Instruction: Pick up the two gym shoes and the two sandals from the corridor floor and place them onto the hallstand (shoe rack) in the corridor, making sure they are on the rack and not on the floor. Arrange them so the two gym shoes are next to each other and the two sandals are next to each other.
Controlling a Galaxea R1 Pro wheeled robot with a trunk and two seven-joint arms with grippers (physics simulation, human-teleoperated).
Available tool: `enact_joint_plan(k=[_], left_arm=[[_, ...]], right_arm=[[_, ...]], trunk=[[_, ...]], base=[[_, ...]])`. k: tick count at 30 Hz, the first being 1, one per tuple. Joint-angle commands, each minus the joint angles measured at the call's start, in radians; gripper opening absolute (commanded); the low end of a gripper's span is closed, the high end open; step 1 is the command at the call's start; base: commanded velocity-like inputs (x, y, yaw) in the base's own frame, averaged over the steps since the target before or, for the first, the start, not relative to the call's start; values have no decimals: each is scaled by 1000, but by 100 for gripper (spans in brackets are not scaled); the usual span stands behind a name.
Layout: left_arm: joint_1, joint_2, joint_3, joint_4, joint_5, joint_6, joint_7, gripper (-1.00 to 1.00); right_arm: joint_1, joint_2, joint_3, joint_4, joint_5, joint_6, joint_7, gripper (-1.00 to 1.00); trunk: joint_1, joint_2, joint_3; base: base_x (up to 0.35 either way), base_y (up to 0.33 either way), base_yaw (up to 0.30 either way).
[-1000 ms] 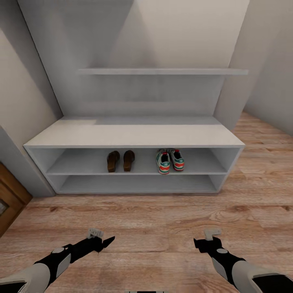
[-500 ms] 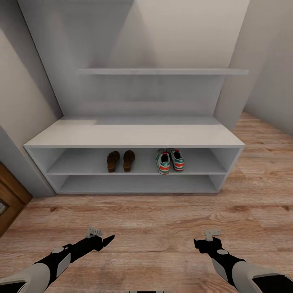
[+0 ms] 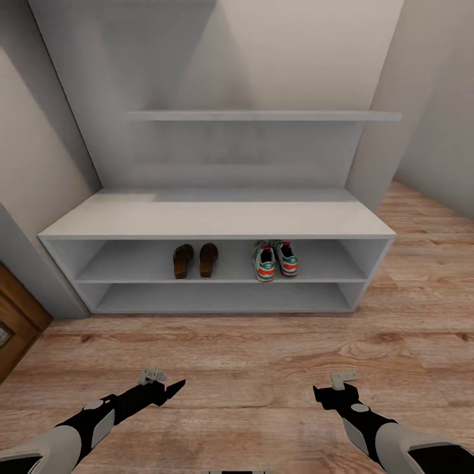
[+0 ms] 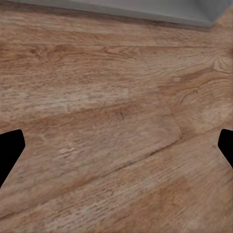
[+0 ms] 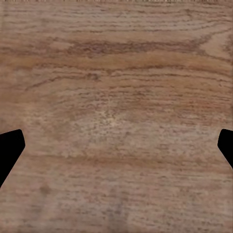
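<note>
The two gym shoes [image 3: 274, 261] stand side by side on the upper open shelf of the hallstand [image 3: 217, 220], right of its middle. On the same shelf, left of them, the two dark brown sandals [image 3: 195, 260] lie next to each other. Low over the corridor floor [image 3: 250, 355] in front of the rack, my left gripper [image 3: 176, 388] is open and empty. My right gripper [image 3: 320, 395] hovers on the other side, open and empty too. Both wrist views look down at bare planks [image 4: 116, 121] [image 5: 116, 116] between widely spread fingertips.
A floating shelf [image 3: 263, 116] hangs above the bench top. Grey walls close in on the left and right of the rack. A brown wooden door or cabinet [image 3: 13, 322] stands at the left edge. The lower rack shelf [image 3: 217, 299] holds nothing.
</note>
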Motion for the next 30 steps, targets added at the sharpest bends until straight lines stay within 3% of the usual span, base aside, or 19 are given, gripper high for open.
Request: enact_joint_plan(k=[1, 30], left_arm=[[-1, 0, 6, 1, -1, -1, -5, 100], [-1, 0, 8, 1, -1, -1, -5, 100]], right_arm=[[-2, 0, 7, 4, -3, -7, 0, 100], [16, 2, 7, 5, -5, -4, -1, 100]], trunk=[[0, 0, -1], [0, 0, -1]], base=[[0, 0, 0], [0, 0, 0]])
